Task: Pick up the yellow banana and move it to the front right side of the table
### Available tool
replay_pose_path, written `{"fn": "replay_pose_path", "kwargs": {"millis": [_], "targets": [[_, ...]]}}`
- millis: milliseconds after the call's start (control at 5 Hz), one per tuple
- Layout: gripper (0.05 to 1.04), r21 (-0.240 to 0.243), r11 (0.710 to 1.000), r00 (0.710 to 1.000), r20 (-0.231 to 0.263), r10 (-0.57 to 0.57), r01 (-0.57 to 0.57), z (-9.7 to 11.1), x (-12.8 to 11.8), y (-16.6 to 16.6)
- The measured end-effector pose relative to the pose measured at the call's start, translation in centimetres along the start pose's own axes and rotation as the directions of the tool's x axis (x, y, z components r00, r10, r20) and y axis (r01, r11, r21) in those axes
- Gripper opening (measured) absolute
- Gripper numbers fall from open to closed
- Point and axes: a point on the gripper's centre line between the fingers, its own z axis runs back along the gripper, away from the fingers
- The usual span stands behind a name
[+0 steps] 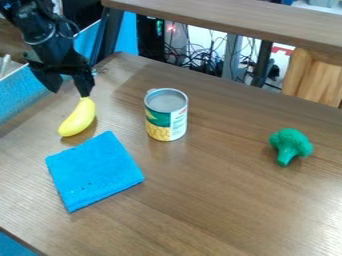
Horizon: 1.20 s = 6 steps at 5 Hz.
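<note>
My gripper (69, 93) hangs at the upper left of the camera view, fingers spread apart with nothing between them. Directly below its right finger lies a yellow banana (78, 118), slanting down to the left; the finger's tip meets or overlaps the banana's upper end, and I cannot tell whether they touch. A folded blue cloth (95, 171) lies on the wooden table (220, 200) just below the banana. Right of the banana stands an upright can (166, 115) with a green, white and yellow label. A green toy broccoli (290, 146) rests farther right.
A raised wooden shelf or ledge (234, 19) runs across the top, beyond the table's back edge. Dark posts and tangled cables (199, 60) are behind the table. A blue textured surface (25, 90) borders the table at the left, beside the arm.
</note>
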Motion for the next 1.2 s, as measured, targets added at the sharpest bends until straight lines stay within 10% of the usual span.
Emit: {"fn": "replay_pose_path", "kwargs": {"millis": [800,1200], "targets": [[0.941,0.073,0.997,0.998,-0.057,-0.017,0.021,-4.5,-2.5,0.4],[0.598,0.073,0.997,0.998,-0.062,-0.001,0.005,-4.8,-2.9,0.3]]}}
